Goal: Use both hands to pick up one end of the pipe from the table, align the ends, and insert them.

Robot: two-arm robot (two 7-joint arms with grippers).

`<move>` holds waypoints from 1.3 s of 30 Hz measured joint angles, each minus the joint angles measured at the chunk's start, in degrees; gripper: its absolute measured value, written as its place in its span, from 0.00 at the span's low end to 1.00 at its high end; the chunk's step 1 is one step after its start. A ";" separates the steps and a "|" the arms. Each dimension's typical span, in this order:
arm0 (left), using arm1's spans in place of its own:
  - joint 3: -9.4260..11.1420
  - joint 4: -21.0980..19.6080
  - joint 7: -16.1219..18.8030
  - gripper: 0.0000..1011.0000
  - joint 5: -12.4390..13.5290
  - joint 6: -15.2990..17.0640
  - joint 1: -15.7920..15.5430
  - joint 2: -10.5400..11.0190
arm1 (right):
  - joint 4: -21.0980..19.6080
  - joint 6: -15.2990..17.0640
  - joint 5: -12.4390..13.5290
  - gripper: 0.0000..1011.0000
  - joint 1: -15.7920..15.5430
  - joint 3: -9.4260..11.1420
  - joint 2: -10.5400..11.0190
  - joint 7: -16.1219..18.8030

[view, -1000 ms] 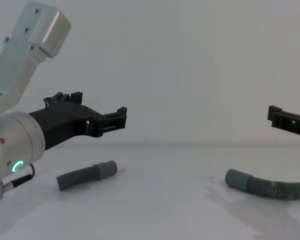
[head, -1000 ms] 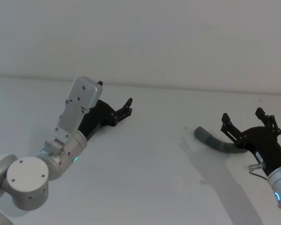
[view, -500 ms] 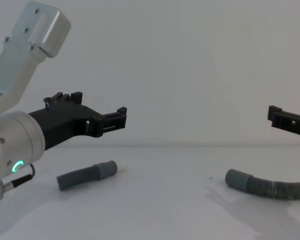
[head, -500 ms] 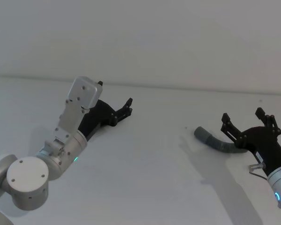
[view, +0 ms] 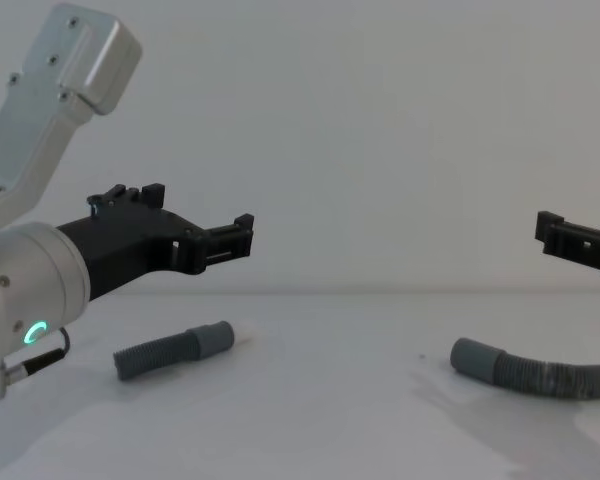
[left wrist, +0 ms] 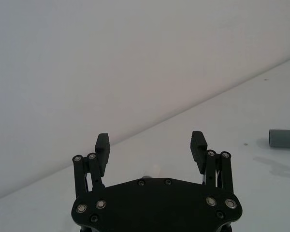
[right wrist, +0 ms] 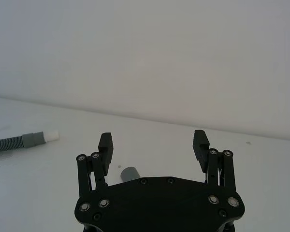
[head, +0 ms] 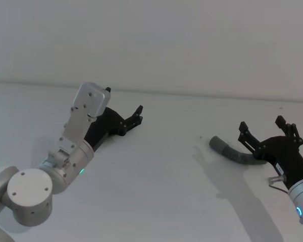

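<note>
Left pincer [left wrist: 150, 145]: released, empty, hovering at 9 o'clock.
Right pincer [right wrist: 153, 140]: released, empty, over the long hose piece [view: 540, 375].
Progress, as I judge it: nothing lifted; grasping, aligning and inserting remain.
Desk [head: 156, 191]: white, matte, flat.
Long hose piece: dark grey, ribbed, curved, desk's 4 o'clock.
Short hose piece [view: 155, 355]: ribbed, straight, 8 o'clock.
End cuffs [view: 212, 338]: smooth grey cylinders, well apart.

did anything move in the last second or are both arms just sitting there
Nothing visibly changed. The left gripper and right gripper hover open above the table as before. The short pipe piece and the longer curved piece lie untouched in the same spots.
</note>
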 joint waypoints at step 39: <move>-4.05 0.41 -10.67 0.99 -7.42 13.68 -4.90 4.14 | 4.50 9.05 -10.42 0.99 13.74 -7.99 5.85 11.18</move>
